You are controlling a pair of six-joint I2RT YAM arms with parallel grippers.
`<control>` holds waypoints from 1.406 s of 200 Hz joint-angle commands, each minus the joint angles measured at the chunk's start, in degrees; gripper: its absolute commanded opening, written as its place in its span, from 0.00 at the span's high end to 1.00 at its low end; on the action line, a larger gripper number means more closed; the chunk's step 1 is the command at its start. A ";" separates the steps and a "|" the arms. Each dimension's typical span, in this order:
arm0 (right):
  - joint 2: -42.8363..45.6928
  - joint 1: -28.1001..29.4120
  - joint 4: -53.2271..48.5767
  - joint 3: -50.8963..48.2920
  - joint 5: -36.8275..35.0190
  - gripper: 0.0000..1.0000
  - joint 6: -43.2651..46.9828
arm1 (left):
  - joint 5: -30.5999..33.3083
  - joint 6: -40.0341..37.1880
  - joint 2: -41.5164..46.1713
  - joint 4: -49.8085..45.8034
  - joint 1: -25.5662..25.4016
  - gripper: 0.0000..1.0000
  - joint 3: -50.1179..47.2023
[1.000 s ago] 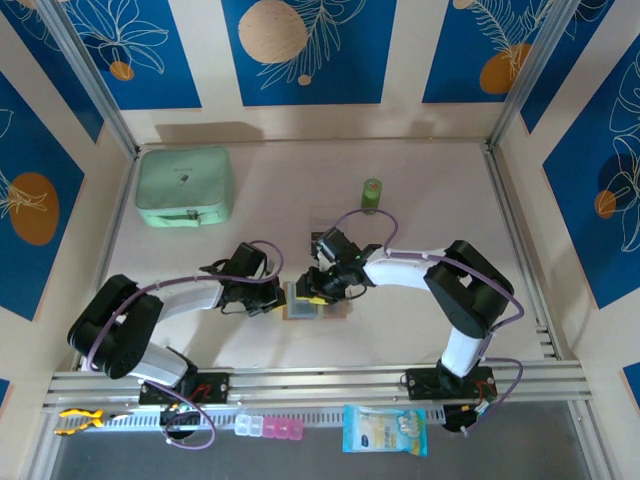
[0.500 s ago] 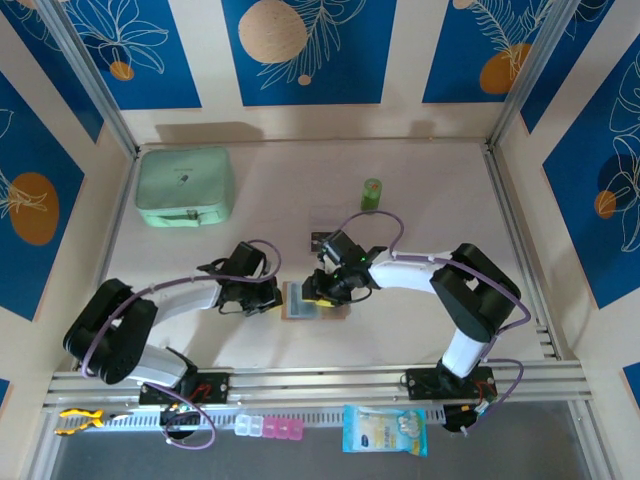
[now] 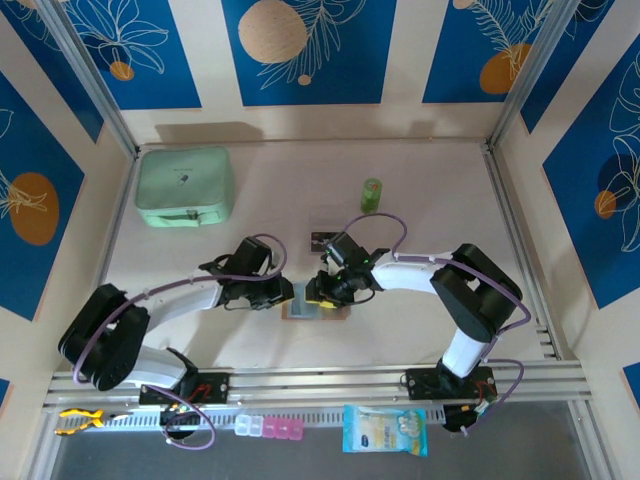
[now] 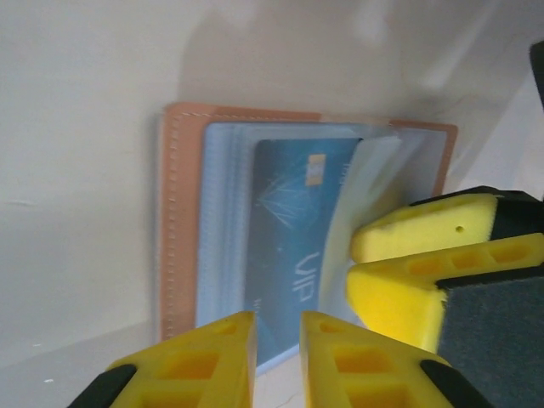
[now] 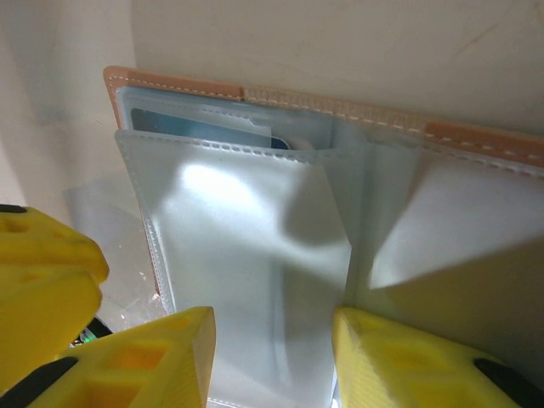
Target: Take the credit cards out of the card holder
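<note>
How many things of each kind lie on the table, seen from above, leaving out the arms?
Mint-green zip pouch: 1
Green bottle: 1
Card holder: 1
Loose dark card: 1
Total: 4

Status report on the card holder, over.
Left gripper barely open, at blue credit card. Right gripper open astride clear plastic sleeve. Tan-pink leather bifold card holder lies open, card not yet out.
</note>
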State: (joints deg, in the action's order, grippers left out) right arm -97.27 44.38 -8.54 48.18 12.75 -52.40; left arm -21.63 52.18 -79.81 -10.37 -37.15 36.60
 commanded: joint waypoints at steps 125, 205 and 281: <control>4.17 -0.52 -0.51 -2.69 0.22 0.60 -0.53 | -2.36 2.54 -5.79 3.81 -3.25 0.82 4.47; 12.45 -4.05 -3.86 -5.16 -0.54 0.60 1.04 | -1.30 2.24 -8.03 0.15 -5.36 0.79 10.20; 24.31 -10.76 -12.38 -6.87 0.27 0.59 6.84 | 1.63 3.36 -13.57 -1.61 -10.11 0.68 17.42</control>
State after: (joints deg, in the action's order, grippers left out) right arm -76.93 35.81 -16.82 43.48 12.01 -48.40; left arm -21.34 55.22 -91.05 -9.41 -45.67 50.65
